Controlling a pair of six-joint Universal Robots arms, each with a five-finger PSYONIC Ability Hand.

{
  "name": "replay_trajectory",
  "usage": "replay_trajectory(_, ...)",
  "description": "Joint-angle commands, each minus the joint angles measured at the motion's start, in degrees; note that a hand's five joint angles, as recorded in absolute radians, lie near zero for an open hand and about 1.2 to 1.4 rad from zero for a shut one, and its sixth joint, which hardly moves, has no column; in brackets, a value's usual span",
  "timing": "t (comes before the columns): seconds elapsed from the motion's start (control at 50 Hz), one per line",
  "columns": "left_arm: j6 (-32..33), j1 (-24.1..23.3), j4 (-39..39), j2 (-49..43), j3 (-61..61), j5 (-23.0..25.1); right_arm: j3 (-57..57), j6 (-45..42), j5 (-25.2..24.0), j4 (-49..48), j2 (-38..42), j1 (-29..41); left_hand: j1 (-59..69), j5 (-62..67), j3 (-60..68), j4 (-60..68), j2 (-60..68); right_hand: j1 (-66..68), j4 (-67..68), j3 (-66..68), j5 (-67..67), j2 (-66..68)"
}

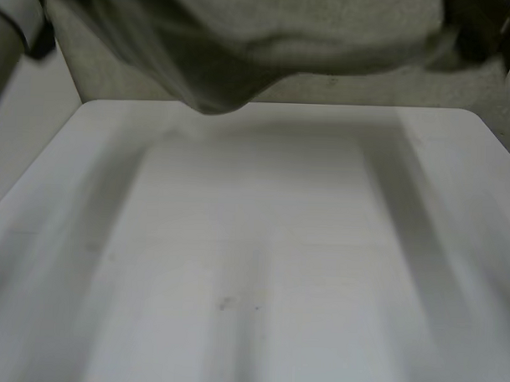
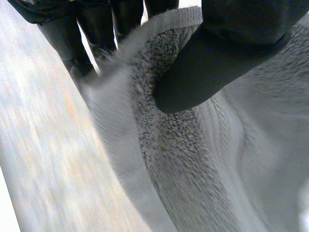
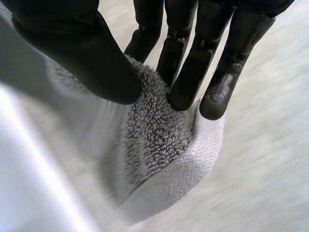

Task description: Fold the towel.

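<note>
The pale grey terry towel (image 1: 269, 32), across the upper part of the head view, is plain, with a looped pile and a smoother ribbed border band. The flat white worktop (image 1: 253, 258) is unpatterned. The left robot hand (image 2: 217, 53) and right robot hand (image 3: 72, 43) are plain black.

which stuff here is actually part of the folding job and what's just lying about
Job: towel, left hand pinching it, right hand pinching it.
Not the job: white table, small dark marks on it.
</note>
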Motion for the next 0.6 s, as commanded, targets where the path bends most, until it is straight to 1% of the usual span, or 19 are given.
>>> replay_trajectory(0.02,1.76,0.34,3.06,0.7,-25.72,2.66,12.05,-7.53,-2.48,10.45,5.64,-0.39,11.94,10.93,10.37,10.24,10.41,1.35,11.49,11.81,13.53,12.33)
replay_trajectory(0.04,3.16,0.34,4.99,0.44,-30.9,3.28,14.87,-10.7,-2.4,11.07,7.48,-0.57,11.94,10.93,10.37,10.24,10.41,1.35,11.49,11.81,13.53,12.33)
replay_trajectory(0.06,3.18,0.34,5.01,0.44,-30.95,3.28,14.89,-10.73,-2.39,11.08,7.5,-0.57,11.94,10.93,10.37,10.24,10.41,1.35,11.49,11.81,13.53,12.33)
replay_trajectory(0.1,7.81,0.26,9.91,0.17,-39.44,3.72,19.88,-16.15,-2.22,11.17,10.47,-0.74,11.94,10.93,10.37,10.24,10.41,1.35,11.49,11.81,13.53,12.33)
replay_trajectory(0.12,7.84,0.26,9.93,0.17,-39.48,3.72,19.9,-16.18,-2.22,11.17,10.49,-0.75,11.94,10.93,10.37,10.24,10.41,1.35,11.49,11.81,13.53,12.33)
replay_trajectory(0.14,10.62,0.26,12.2,0.35,-42.87,3.9,21.9,-17.83,-2.39,11.17,11.36,-0.83,11.94,10.93,10.37,10.24,10.41,1.35,11.49,11.81,13.53,12.33)
replay_trajectory(0.16,10.65,0.26,12.22,0.35,-42.91,3.9,21.92,-17.85,-2.39,11.17,11.37,-0.83,11.94,10.93,10.37,10.24,10.41,1.35,11.49,11.81,13.53,12.33)
replay_trajectory(0.2,15.37,0.26,14.84,1.31,-47.63,3.99,24.46,-19.08,-2.31,11.34,11.81,-0.92,11.94,10.93,10.37,10.24,10.41,1.35,11.49,11.81,13.53,12.33)
replay_trajectory(0.28,17.68,-0.1,15.12,1.75,-49.94,3.9,25.97,-18.9,-2.48,11.43,10.93,-1.18,11.94,10.93,10.37,10.24,10.41,1.35,11.49,11.81,13.53,12.33)
replay_trajectory(0.34,17.94,-0.18,15.03,5.09,-51.61,3.81,27.64,-18.9,-2.57,11.87,8.29,-3.29,11.94,10.93,10.37,10.24,10.41,1.35,11.49,11.81,13.53,12.33)
replay_trajectory(0.36,17.94,0.08,15.03,6.92,-53.0,3.9,28.51,-19.08,-2.57,12.57,6.03,-4.34,11.94,10.93,10.37,10.24,10.41,1.35,11.49,11.81,13.53,12.33)
replay_trajectory(0.38,18.03,0.17,15.12,8.33,-54.32,4.16,29.21,-19.17,-2.66,13.53,3.66,-5.31,11.94,10.93,10.37,10.24,10.41,-12.58,-2.44,-2.12,-0.4,-1.6)
replay_trajectory(0.4,18.03,0.17,15.12,8.35,-54.33,4.16,29.22,-19.17,-2.66,13.54,3.63,-5.32,11.94,10.93,10.37,10.24,10.41,-12.72,-2.57,-2.25,-0.54,-1.74)
replay_trajectory(0.42,17.94,0.08,15.38,9.48,-55.29,4.34,29.57,-19.17,-2.75,14.85,1.81,-6.19,11.94,10.93,10.37,10.24,10.41,-33.54,-23.39,-23.07,-21.36,-22.56)
replay_trajectory(0.44,17.94,0.08,15.38,9.49,-55.3,4.34,29.57,-19.17,-2.75,14.86,1.79,-6.19,11.94,10.93,10.37,10.24,10.41,-33.75,-23.6,-23.28,-21.57,-22.77)
replay_trajectory(0.46,18.03,0.08,15.38,10.45,-56.08,4.25,29.48,-18.99,-2.92,15.99,0.39,-7.15,11.94,10.93,10.37,10.24,10.41,-52.57,-42.42,-42.1,-40.39,-41.59)
replay_trajectory(0.48,18.03,0.08,15.38,11.41,-56.96,4.34,29.05,-18.64,-3.18,16.96,-0.4,-8.03,11.94,10.93,10.37,10.24,10.41,-64.41,-54.27,-53.95,-52.23,-53.43)
replay_trajectory(0.56,18.03,0.17,15.47,13.36,-58.29,4.25,27.64,-17.41,-3.45,17.5,-1.29,-9.09,11.94,10.93,10.37,10.24,10.41,-68.23,-58.09,-57.77,-56.05,-57.25)
replay_trajectory(0.6,18.03,0.17,15.73,14.23,-59.16,4.34,25.28,-14.26,-3.45,17.93,-1.29,-9.09,11.94,10.93,10.37,10.24,10.41,-67.23,-57.08,-56.76,-55.05,-56.25)
